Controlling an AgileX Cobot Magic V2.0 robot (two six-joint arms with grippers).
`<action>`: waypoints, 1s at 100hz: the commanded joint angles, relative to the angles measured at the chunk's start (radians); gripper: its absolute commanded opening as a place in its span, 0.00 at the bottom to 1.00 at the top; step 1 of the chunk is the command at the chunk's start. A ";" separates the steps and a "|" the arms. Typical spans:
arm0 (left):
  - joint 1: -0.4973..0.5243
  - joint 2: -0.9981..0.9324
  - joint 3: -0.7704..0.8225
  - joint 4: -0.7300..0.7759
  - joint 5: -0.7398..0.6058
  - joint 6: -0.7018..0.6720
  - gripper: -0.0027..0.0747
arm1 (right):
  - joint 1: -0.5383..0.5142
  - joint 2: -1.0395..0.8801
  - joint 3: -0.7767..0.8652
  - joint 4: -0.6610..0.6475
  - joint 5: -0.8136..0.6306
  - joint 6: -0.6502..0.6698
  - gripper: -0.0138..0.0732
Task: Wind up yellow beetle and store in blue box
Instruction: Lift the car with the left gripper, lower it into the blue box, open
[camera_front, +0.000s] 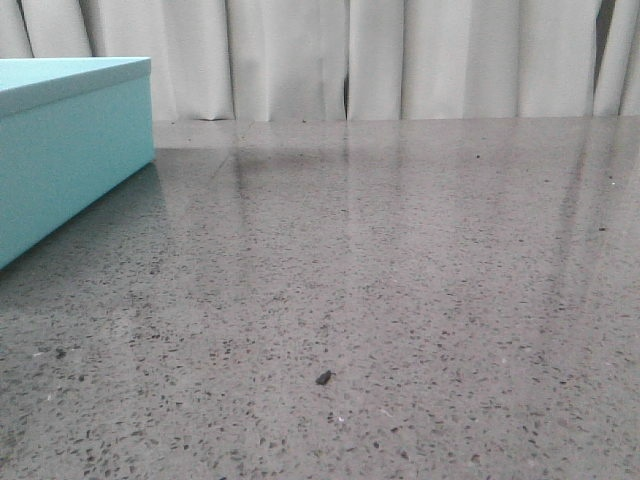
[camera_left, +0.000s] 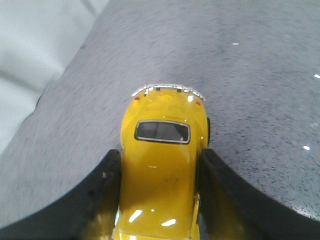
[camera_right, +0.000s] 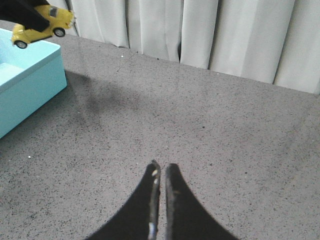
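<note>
My left gripper (camera_left: 159, 155) is shut on the yellow beetle (camera_left: 162, 165), its black fingers pressed on both sides of the glossy body, held in the air above the grey table. In the right wrist view the yellow beetle (camera_right: 42, 25) hangs in the left gripper over the far edge of the open blue box (camera_right: 30, 80). The blue box (camera_front: 65, 150) stands at the left of the front view, where neither gripper nor the car shows. My right gripper (camera_right: 161, 167) is shut and empty, high over the table.
White curtains (camera_front: 380, 55) hang behind the speckled grey table (camera_front: 400, 280). A small dark speck (camera_front: 323, 377) lies on the table near the front.
</note>
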 joint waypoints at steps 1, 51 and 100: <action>0.042 -0.071 -0.036 0.051 0.012 -0.142 0.17 | 0.002 -0.004 -0.023 0.008 -0.081 -0.008 0.10; 0.305 -0.170 0.286 0.042 0.010 -0.289 0.17 | 0.002 -0.004 -0.023 0.008 -0.081 -0.008 0.10; 0.322 -0.055 0.493 0.153 -0.083 -0.459 0.24 | 0.002 -0.004 -0.023 0.008 -0.080 -0.008 0.10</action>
